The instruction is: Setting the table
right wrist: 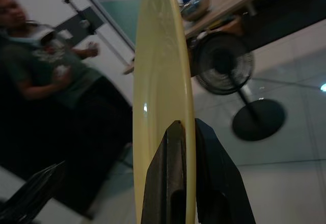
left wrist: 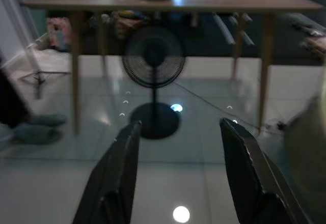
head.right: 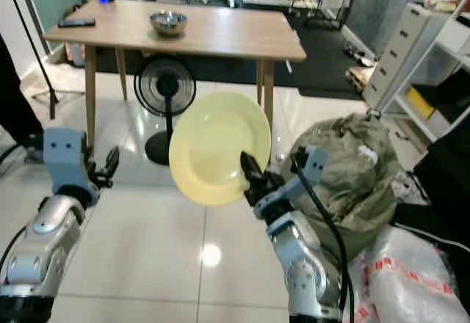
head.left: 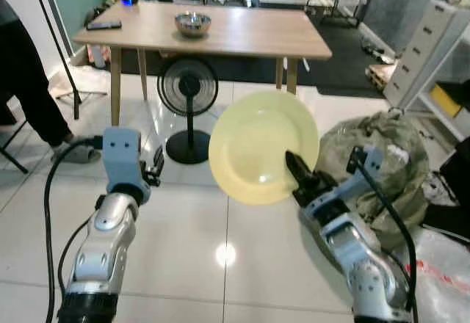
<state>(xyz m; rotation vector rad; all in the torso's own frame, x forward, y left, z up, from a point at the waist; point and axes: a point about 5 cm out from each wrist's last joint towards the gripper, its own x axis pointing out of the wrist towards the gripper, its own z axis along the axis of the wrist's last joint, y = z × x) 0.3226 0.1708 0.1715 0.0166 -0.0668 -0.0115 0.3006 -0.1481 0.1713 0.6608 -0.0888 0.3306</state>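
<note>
Person: a figure in dark trousers point(head.left: 26, 81) stands at the far left, beside the table, apart from the robot.
Left gripper point(head.left: 155, 167): raised at the robot's left, its two long black fingers point(left wrist: 117, 178) spread wide apart and holding nothing.
Table: the light wooden four-legged table point(head.left: 242, 33) lies ahead across the glossy white tiled floor point(head.left: 191, 249), with a small round steel bowl point(head.left: 192, 23) near its middle and a black remote point(head.left: 103, 24) at its left end.
Fan: a black pedestal fan point(head.left: 189, 88) stands on the floor in front of the table, between the robot and the near edge.
Plate: the round pale-yellow plate point(head.left: 263, 147) is in the air, well short of the table, nipped at its lower right rim.
Right gripper point(head.left: 299, 172): closed on that rim, one finger either side.
Plate's facing: nearly on edge, hollow face towards the robot; being round, it has no long axis.
Doing it well: probably keep the pinch firm, skirt the fan, tip the plate flat before lowering onto bare wood clear of the bowl.
</note>
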